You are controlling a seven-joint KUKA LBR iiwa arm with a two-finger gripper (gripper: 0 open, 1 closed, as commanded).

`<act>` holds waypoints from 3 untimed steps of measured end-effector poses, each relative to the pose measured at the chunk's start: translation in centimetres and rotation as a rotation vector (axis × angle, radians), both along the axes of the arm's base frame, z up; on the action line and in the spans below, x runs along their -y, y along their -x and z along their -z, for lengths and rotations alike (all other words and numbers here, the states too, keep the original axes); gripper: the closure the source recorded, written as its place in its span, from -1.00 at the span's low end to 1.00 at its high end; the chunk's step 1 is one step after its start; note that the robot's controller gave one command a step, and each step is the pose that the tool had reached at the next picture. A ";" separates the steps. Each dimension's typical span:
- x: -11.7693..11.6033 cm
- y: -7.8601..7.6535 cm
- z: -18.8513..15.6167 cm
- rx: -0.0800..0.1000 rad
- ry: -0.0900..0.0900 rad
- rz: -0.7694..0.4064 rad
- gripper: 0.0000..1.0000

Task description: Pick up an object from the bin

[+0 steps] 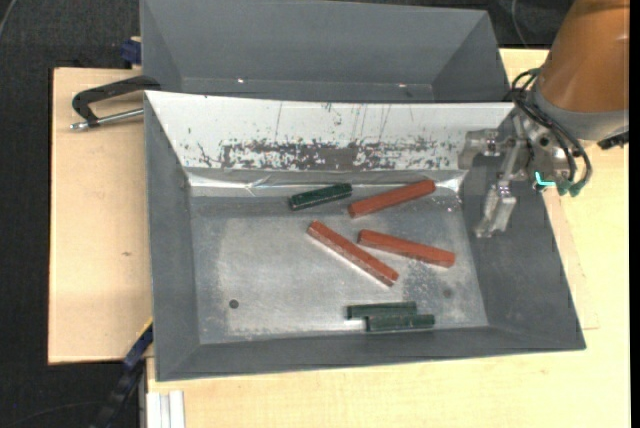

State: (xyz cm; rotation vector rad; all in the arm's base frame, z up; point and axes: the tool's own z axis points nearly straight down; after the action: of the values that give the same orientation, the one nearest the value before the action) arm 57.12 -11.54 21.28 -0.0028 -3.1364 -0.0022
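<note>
Bin [168,246] of grey metal, six loose sticks on its floor, and the slanting red stick [351,252] in the middle is our marker. Behind it and a touch left lies a dark green stick [320,197], close under the back wall. In front of the marker and to its right, two more green sticks lie along the front wall. Behind the marker to the right sits the back red stick [392,198], tilted, its right end nearer the back wall. Close beside the marker on the right lies the flat red stick [406,248]. Well right of the marker hangs the gripper [491,214], above the right sloping wall, nearest the back red stick's right end yet apart from it. How far open it is I cannot tell, and no stick shows in its grasp.
</note>
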 end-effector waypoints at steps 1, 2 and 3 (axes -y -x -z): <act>-5.5 0.7 14.4 0.005 -0.001 0.135 -1.00; -4.0 1.4 11.0 0.014 0.001 0.163 -1.00; -2.4 2.7 11.2 0.005 0.001 0.237 -1.00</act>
State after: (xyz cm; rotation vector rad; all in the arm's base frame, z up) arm 54.41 -9.17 10.08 -0.3746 -3.1195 -0.0020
